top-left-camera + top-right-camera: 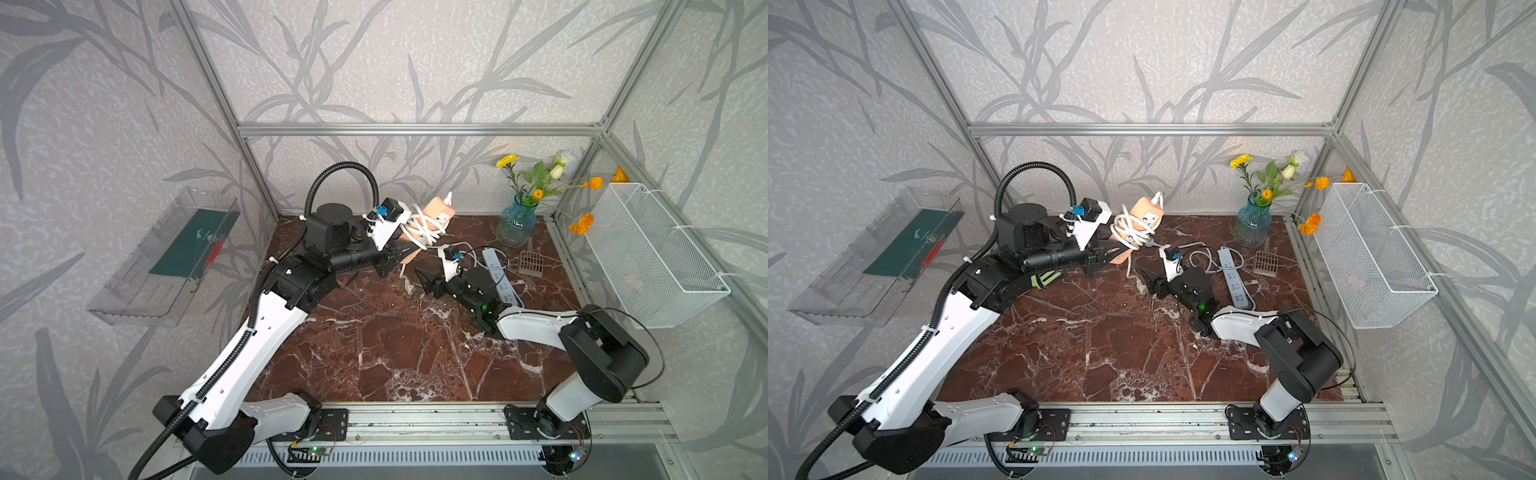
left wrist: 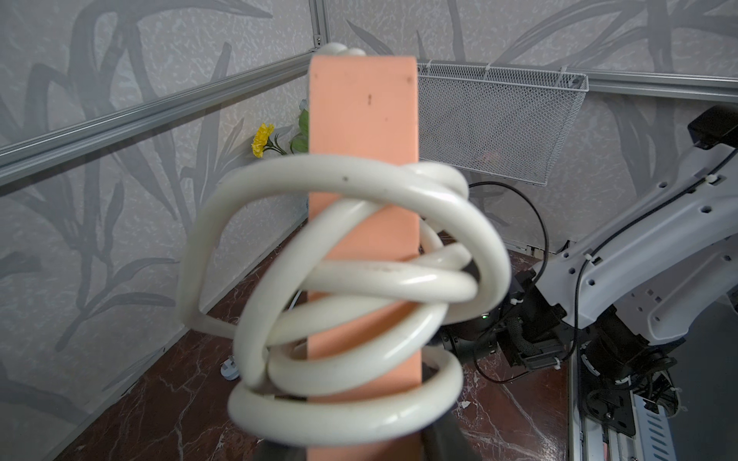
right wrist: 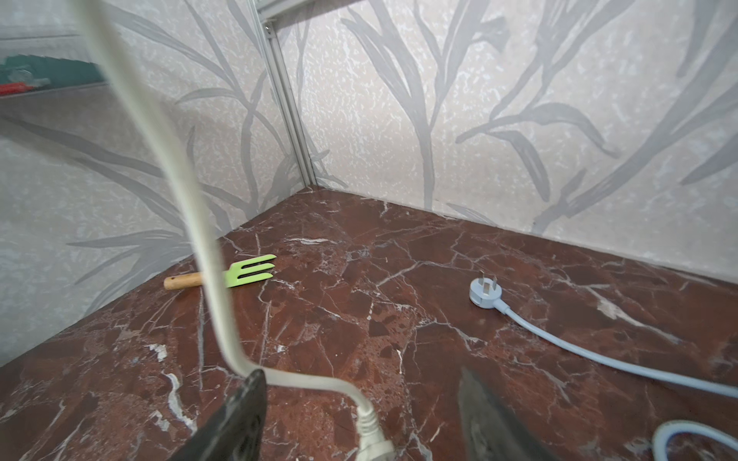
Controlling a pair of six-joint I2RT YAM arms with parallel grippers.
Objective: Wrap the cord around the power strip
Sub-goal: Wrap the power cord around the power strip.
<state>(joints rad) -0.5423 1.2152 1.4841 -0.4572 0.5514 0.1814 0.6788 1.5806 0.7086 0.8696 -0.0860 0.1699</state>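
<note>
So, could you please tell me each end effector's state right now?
Left end effector: shut on the peach power strip.
Right end effector: open, nothing gripped.

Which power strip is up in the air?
The peach power strip, looped in white cord and gripped by the left pincer. The grey power strip lies flat on the table.

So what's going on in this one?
The left gripper is shut on one end of the peach power strip, holding it raised above the marble table. The white cord is looped loosely around it several times. Its tail hangs down to the plug, which sits low between the open jaws of the right gripper, not gripped. A grey strip lies on the table beside the right arm.
</note>
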